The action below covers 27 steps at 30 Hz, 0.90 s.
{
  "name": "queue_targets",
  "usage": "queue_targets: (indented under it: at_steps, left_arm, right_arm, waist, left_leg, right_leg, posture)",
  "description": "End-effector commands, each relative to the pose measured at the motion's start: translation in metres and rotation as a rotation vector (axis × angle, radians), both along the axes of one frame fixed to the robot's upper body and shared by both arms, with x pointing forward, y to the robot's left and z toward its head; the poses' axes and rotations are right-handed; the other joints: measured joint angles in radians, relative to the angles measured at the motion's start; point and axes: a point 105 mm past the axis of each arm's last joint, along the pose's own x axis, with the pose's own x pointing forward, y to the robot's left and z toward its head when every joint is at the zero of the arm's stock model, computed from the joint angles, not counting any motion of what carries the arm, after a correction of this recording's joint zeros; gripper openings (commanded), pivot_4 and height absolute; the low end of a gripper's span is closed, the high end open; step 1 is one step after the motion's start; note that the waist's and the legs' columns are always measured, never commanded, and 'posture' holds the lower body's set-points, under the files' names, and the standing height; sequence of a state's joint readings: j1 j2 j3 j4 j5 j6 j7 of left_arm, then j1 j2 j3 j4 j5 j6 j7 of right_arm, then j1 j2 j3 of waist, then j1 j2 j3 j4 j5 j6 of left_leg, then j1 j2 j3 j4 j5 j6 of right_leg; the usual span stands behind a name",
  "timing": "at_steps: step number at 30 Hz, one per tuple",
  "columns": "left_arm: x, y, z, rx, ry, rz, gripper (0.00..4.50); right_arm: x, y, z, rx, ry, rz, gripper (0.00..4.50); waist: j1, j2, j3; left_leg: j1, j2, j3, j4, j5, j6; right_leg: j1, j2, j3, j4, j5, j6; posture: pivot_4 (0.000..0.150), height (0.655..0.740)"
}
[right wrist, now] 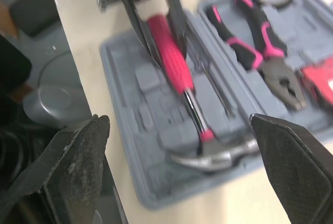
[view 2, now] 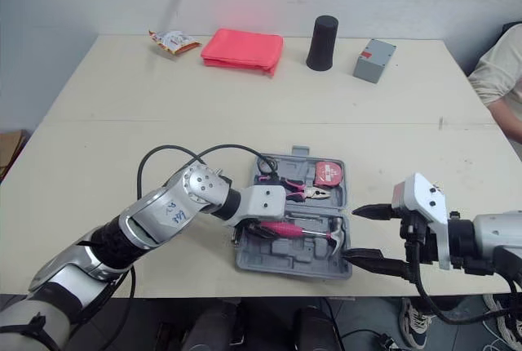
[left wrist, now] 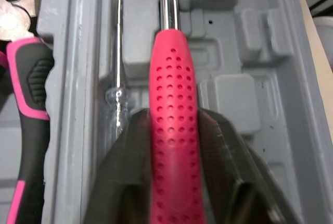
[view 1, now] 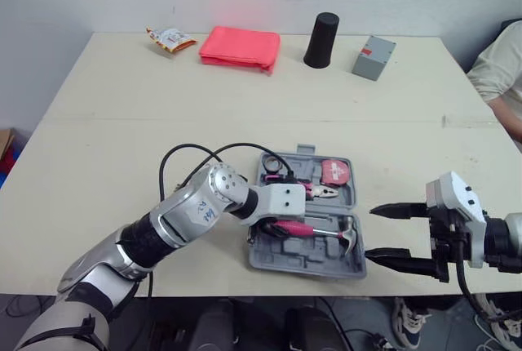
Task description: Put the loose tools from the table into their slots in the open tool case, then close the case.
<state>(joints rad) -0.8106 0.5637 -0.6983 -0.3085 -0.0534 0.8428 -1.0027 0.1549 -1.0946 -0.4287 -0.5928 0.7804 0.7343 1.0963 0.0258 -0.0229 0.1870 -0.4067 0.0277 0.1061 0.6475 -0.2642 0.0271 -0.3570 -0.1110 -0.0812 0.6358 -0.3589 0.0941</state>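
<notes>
The grey tool case (view 1: 310,259) lies open near the table's front edge. Its far half holds pink-handled pliers (view 1: 316,191), a red tape measure (view 1: 335,172) and a black tape roll (view 1: 275,177). My left gripper (view 1: 273,224) is shut on the pink handle of the hammer (view 1: 326,230), which lies low across the near half with its head pointing right. In the left wrist view, both fingers (left wrist: 125,172) press the handle (left wrist: 171,130), and a thin clear-handled screwdriver (left wrist: 118,96) lies in a slot beside it. My right gripper (view 1: 369,233) hangs open just right of the case, holding nothing.
At the back of the table are a snack packet (view 1: 170,38), a folded pink cloth (view 1: 241,47), a black cup (view 1: 322,40) and a small grey box (view 1: 374,57). A person's sleeve (view 1: 499,69) shows at the right edge. The case sits close to the table's front edge.
</notes>
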Motion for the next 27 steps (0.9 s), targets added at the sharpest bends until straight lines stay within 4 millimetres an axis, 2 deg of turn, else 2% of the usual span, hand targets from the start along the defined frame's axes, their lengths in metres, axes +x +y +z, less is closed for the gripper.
queue_targets:
  at_steps: [1,4,7,11,12,14,22,27]
  left_arm:
    - [-0.004,0.003,0.013,-0.02,0.002,-0.038,3.26]
    - [-0.001,0.009,0.031,-0.073,0.018,-0.025,4.46]
    - [-0.003,0.014,0.047,-0.195,0.111,-0.015,4.46]
    - [-0.017,0.02,0.051,-0.371,0.256,-0.067,4.46]
    - [-0.018,0.019,0.049,-0.417,0.281,-0.07,4.06]
    - [-0.017,0.017,0.041,-0.467,0.274,-0.074,3.67]
    - [-0.003,0.001,0.004,-0.475,0.218,0.005,0.03]
    - [0.001,-0.004,-0.004,-0.463,0.207,0.009,0.03]
  right_arm:
    - [0.001,-0.002,0.002,-0.004,-0.033,0.006,4.5]
    - [0.002,-0.002,0.002,0.007,-0.043,-0.005,4.5]
    - [0.005,-0.003,-0.001,0.013,-0.051,-0.024,4.5]
    - [0.007,-0.006,-0.003,0.027,-0.061,-0.035,4.5]
    - [0.007,-0.006,-0.003,0.032,-0.059,-0.034,4.5]
    - [0.008,-0.006,-0.003,0.038,-0.056,-0.032,4.5]
    - [0.004,-0.01,-0.011,0.006,-0.039,-0.008,4.5]
    - [0.004,-0.01,-0.01,0.016,-0.039,-0.012,4.5]
  waist:
    - [-0.001,0.0,0.0]
    - [-0.003,0.0,0.0]
    - [-0.002,0.0,0.0]
    - [-0.002,0.0,0.0]
    - [-0.002,0.0,0.0]
    - [0.0,0.0,0.0]
    - [0.0,0.0,0.0]
    - [-0.001,0.0,0.0]
  left_leg:
    - [0.0,0.0,0.0,0.0,0.0,0.0]
    - [0.0,0.0,0.0,0.0,0.0,0.0]
    - [0.0,0.001,0.0,0.0,0.0,-0.001]
    - [0.0,0.0,0.0,0.0,0.0,-0.001]
    - [0.0,0.0,0.0,0.0,0.0,-0.001]
    - [0.0,0.0,0.0,0.001,0.0,-0.001]
    - [0.0,0.0,0.0,0.001,0.0,0.0]
    - [0.0,0.0,0.0,0.001,0.0,0.0]
  right_leg:
    - [0.0,0.0,0.0,0.0,0.0,0.0]
    - [0.0,0.0,0.0,0.0,0.0,0.0]
    - [0.0,0.0,0.0,0.0,0.0,0.0]
    - [0.0,0.0,0.0,0.001,0.0,0.0]
    - [0.0,0.0,0.0,0.001,0.0,0.0]
    - [0.0,0.0,0.0,0.001,0.0,0.0]
    - [0.001,0.0,-0.001,0.001,0.0,0.0]
    - [0.0,0.0,-0.001,0.001,0.0,0.0]
  posture:
    - [0.15,0.7361]
    - [0.15,0.7361]
    - [0.15,0.7361]
    - [0.15,0.7361]
    - [0.15,0.7361]
    - [0.15,0.7361]
    - [0.15,0.7361]
    - [0.15,0.7361]
